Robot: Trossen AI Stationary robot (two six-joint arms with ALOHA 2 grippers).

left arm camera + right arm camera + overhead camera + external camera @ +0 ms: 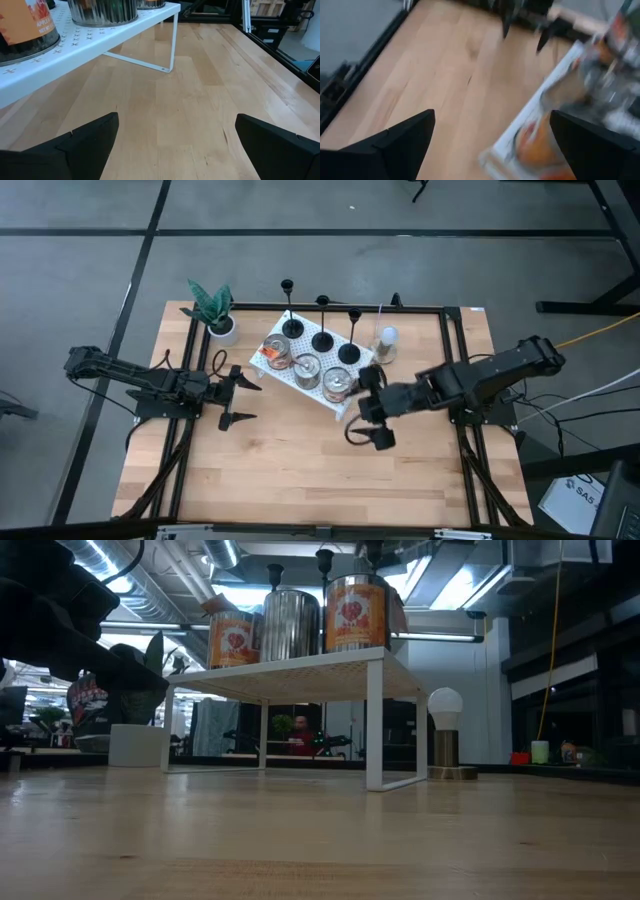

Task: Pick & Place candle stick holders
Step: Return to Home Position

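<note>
Three black candle stick holders (291, 328), (323, 340), (349, 352) stand by their round bases along the far side of a white wire rack (283, 372), behind three tins. In the low view all three of their cups (274, 572), (324, 557) show above the tins. My right gripper (360, 408) hovers open and holds nothing, off the rack's near right corner, with the rack (530, 115) ahead of it in its wrist view. My left gripper (252, 402) waits open, low over the table to the rack's left, its fingers (85, 140) apart over bare wood.
Three tins (308, 370) fill the rack's near side. A small lamp with a round bulb (386, 340) stands just right of the rack, and a potted plant (215, 315) sits at the far left. Bare wood (300, 470) lies between the rack and the near edge.
</note>
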